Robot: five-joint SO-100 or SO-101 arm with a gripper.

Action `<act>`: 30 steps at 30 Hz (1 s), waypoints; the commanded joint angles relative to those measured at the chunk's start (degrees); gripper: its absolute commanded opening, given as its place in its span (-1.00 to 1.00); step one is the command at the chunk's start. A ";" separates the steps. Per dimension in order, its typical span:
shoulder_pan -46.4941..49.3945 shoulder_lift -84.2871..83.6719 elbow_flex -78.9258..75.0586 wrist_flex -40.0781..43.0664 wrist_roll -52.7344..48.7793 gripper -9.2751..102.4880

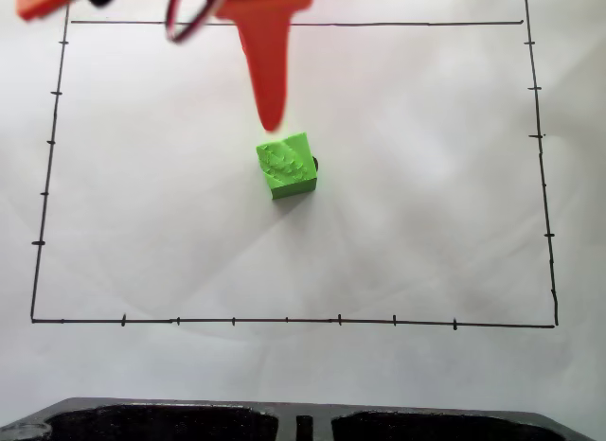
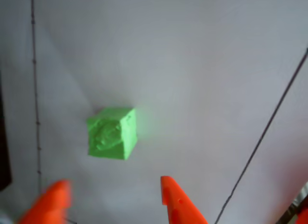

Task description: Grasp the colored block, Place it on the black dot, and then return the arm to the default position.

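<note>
Item: colored block [image 1: 286, 164], neon green, embossed top, standing on the white paper [image 1: 426, 223] near the middle of the drawn black border [image 1: 284, 321], turned slightly askew to its lines. A sliver of black shows at the block's right edge in the fixed view, probably the black dot [image 1: 315, 163] mostly covered, which would mean the block already sits on its mark. Item: claw [image 2: 114, 195], orange, released and empty; in the wrist view its two tips stand apart at the bottom edge, with the block above them and clear of both. In the fixed view one pointed finger [image 1: 268, 72] hangs down from the top, its tip just short of the block, not touching. Judgement: placement looks done, and retreat to the default pose is what remains. Room: bare paper lies on every side of the block, border lines well apart from it; a dark tray-like edge [image 1: 170, 417] lies along the bottom, beyond the border.
</note>
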 commanded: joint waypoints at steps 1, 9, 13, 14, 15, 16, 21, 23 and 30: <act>0.53 5.19 1.23 0.44 0.35 -0.57; 1.76 16.70 9.84 1.76 0.70 -0.83; 2.90 22.94 14.85 1.41 -0.35 -0.83; 3.25 24.43 16.26 1.14 -0.70 -0.83; 3.60 25.40 17.40 0.88 -1.05 -0.83; 3.96 26.28 18.46 0.35 -1.05 -0.83; 4.75 31.82 24.08 -4.31 -1.76 -0.83; 4.57 34.19 25.58 -5.89 -1.41 -0.83; 3.96 40.52 33.49 -13.01 -1.67 -0.83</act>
